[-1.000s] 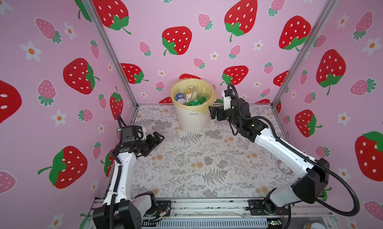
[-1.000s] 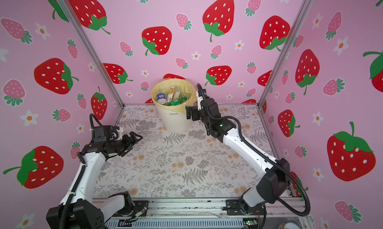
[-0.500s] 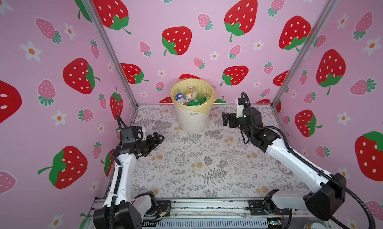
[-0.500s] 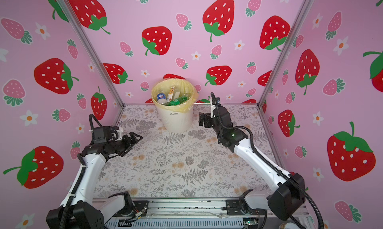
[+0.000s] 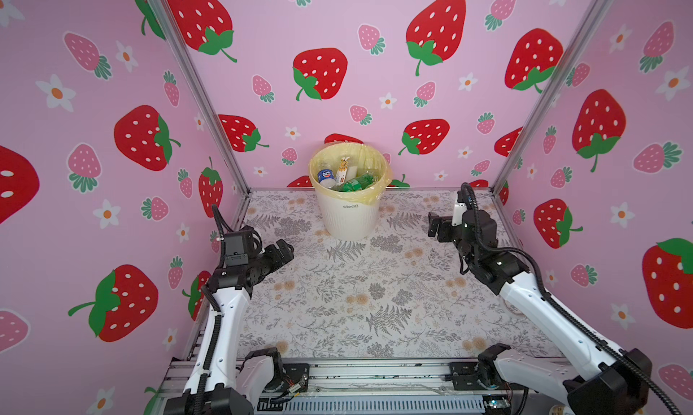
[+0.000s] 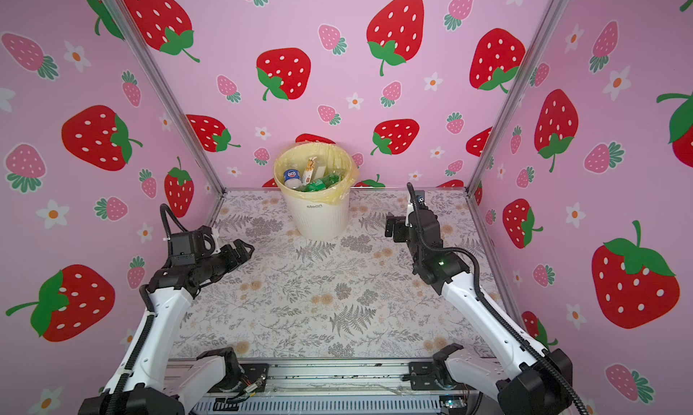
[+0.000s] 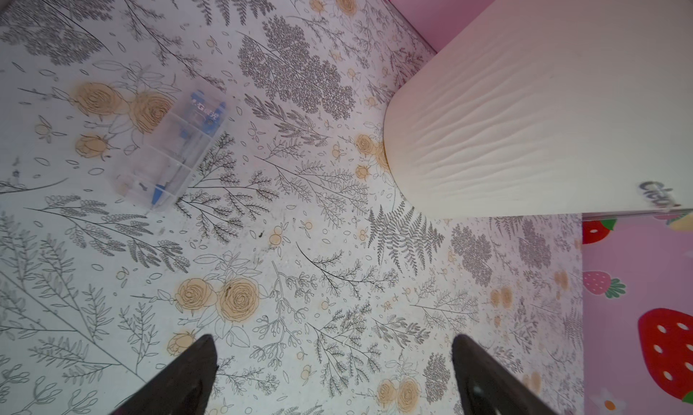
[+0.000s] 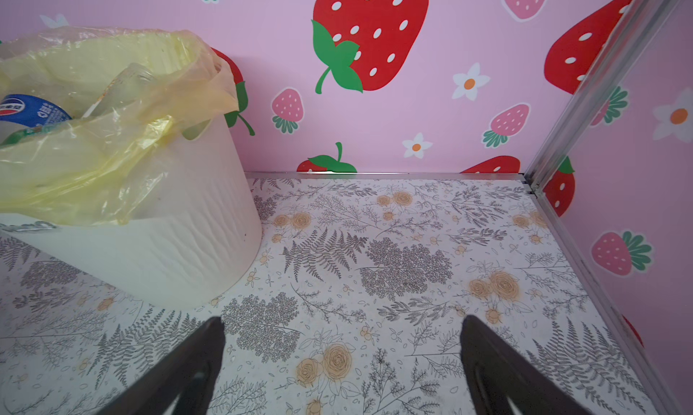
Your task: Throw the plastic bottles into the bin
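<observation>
The bin (image 5: 348, 214) (image 6: 315, 218), round and white with a yellow liner, stands at the back of the floral mat. Several plastic bottles (image 5: 350, 180) (image 6: 317, 182) lie inside it, green and clear ones; a blue-labelled one (image 8: 30, 111) shows in the right wrist view. My left gripper (image 5: 287, 248) (image 6: 245, 248) (image 7: 333, 357) hovers open and empty at the left, pointing toward the bin wall (image 7: 525, 113). My right gripper (image 5: 434, 225) (image 6: 392, 227) (image 8: 343, 338) is open and empty, to the right of the bin (image 8: 168, 244) and apart from it.
Pink strawberry walls with metal corner posts (image 5: 525, 131) close in three sides. A faint see-through boxy shape with blue marks (image 7: 176, 150) lies on the mat in the left wrist view; I cannot tell what it is. It does not show in either top view.
My right arm has drawn back from the bin's rim, moving right and down, its gripper open and empty throughout. The left arm has moved only slightly.
</observation>
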`<state>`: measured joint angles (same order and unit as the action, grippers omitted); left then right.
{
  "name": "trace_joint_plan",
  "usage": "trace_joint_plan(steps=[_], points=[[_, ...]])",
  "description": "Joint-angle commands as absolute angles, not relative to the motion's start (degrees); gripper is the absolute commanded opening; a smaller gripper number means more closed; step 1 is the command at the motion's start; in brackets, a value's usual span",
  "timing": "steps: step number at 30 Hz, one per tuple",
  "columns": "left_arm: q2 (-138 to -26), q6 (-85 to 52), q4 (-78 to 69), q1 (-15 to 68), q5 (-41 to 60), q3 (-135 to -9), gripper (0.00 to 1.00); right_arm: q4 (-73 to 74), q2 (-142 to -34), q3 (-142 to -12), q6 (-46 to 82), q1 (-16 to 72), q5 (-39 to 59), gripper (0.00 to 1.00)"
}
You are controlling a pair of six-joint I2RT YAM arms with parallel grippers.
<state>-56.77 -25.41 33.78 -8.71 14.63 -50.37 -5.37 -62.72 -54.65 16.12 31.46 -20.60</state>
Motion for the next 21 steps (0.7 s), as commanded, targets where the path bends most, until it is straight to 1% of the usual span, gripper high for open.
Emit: trace_joint_plan(steps=[1,6,9,11,13,17,21], points=[[-54.3,-26.7,29.6,-6.1,3.5,-49.2,0.99,-2.1,-60.4,-51.5,13.6,30.7,-24.9,0.99],[-54.9,-25.1,25.2,1.4,-10.2,-48.1,0.99,3.0,-57.5,-45.4,13.0,29.7,-30.1,0.99],[-55.3,-23.8,22.2,5.9,-20.6,-46.7,0.99,7.2,-55.2,-41.4,12.4,28.8,-31.3,0.99],[-54.2,-22.5,15.9,7.7,-24.3,-42.6,0.99,10.5,-54.1,-38.9,10.9,28.2,-31.5,0.99],[-53.3,-21.2,10.2,8.5,-26.5,-38.8,0.99,12.3,-53.6,-37.0,10.7,27.5,-31.8,0.99],[-53.0,-16.4,0.9,8.9,-27.2,-32.5,0.99,14.6,-54.2,-34.3,11.3,25.7,-31.4,0.99],[-53.7,-11.7,-8.0,8.9,-26.1,-26.7,0.99,19.0,-54.4,-30.6,6.7,25.4,-32.5,0.99]])
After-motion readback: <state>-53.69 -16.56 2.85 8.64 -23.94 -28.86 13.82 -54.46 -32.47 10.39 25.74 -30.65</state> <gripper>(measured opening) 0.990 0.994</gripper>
